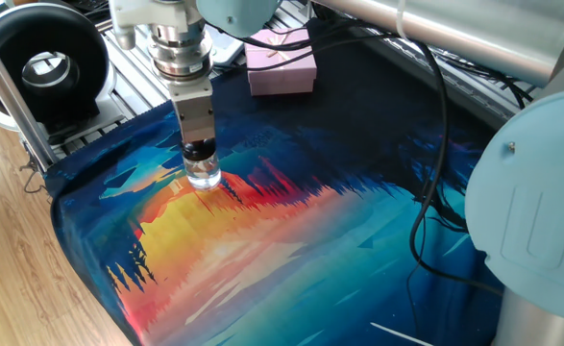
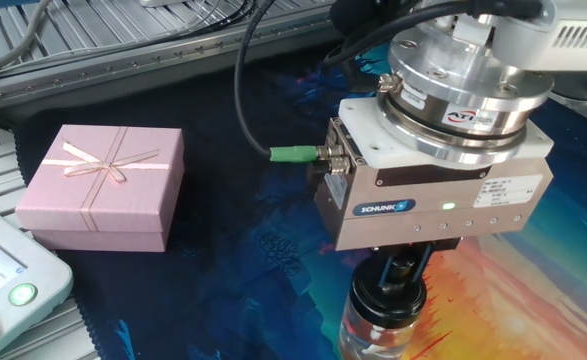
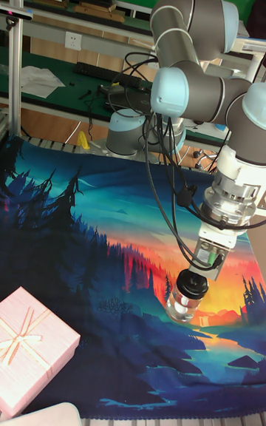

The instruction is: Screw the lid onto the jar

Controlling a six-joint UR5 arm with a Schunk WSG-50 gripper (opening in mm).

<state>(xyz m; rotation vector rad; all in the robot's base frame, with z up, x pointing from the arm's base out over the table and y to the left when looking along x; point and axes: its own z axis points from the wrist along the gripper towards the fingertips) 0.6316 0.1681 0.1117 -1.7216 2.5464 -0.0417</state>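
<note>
Pincer [image 2: 401, 283] is clamped on the lid [image 2: 391, 297], straight above the jar [image 2: 378, 335] so threads line up, I'd guess. Gift box [image 2: 101, 187] sits off at 9 o'clock.

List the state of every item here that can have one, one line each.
lid: on the jar's neck, gripped by the claw.
jar: upright on the printed mat, lid on top.
claw: shut on the lid, pointing straight down.
pink gift box: closed, ribbon tied, standing apart from the jar.
control panel light: lit green.
</note>
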